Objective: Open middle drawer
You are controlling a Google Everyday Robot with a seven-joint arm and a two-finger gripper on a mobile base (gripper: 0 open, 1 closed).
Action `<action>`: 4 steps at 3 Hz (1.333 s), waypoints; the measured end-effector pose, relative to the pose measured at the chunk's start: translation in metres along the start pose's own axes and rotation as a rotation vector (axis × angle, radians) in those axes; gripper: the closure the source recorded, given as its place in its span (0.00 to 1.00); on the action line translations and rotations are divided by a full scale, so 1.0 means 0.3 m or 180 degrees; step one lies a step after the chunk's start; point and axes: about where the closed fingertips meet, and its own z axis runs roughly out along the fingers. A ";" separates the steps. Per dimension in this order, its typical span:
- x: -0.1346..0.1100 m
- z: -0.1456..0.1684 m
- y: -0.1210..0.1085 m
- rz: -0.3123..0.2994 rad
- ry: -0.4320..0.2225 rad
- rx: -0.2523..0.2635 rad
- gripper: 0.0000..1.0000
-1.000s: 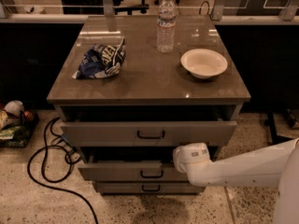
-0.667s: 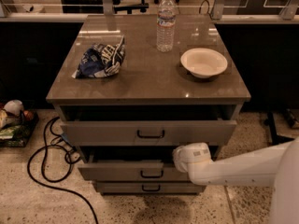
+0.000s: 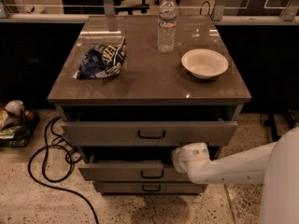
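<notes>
The middle drawer is the second grey front, with a small black bar handle. It stands out a little from the cabinet, with a dark gap above it. My white arm reaches in from the right. My gripper is at the drawer's top edge, right of the handle, and its tip is tucked into the dark gap under the top drawer. The top drawer, taller and wider, is also pulled partly out. The lowest drawer is nearly flush.
On the cabinet top lie a crumpled blue chip bag, a water bottle and a white bowl. A black cable loops on the floor to the left, beside some clutter.
</notes>
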 end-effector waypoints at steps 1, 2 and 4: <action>-0.001 -0.005 0.000 0.0005 -0.0003 -0.0011 1.00; -0.001 -0.005 -0.001 0.0005 -0.0003 -0.0011 1.00; -0.018 -0.083 0.136 -0.0236 0.0057 -0.0545 1.00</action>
